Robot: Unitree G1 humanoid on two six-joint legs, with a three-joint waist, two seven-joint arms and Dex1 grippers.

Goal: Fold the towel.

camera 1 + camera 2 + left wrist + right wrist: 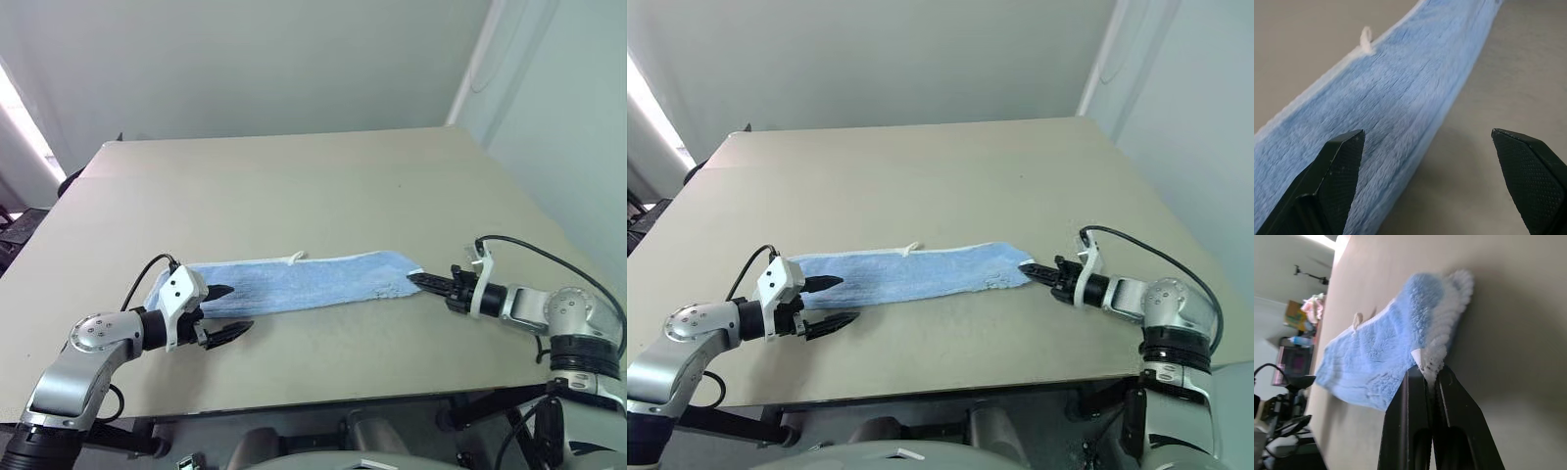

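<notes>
Our right tool pinches the towel at its right end; the strip runs leftward to our wide-open left tool.

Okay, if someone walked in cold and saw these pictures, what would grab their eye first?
The towel, a long light-blue strip lying across the near part of the tan table. Next, the right end effector, shut on the towel's white-stitched right end. At the towel's left end, the left end effector is open, one finger over the cloth.
</notes>
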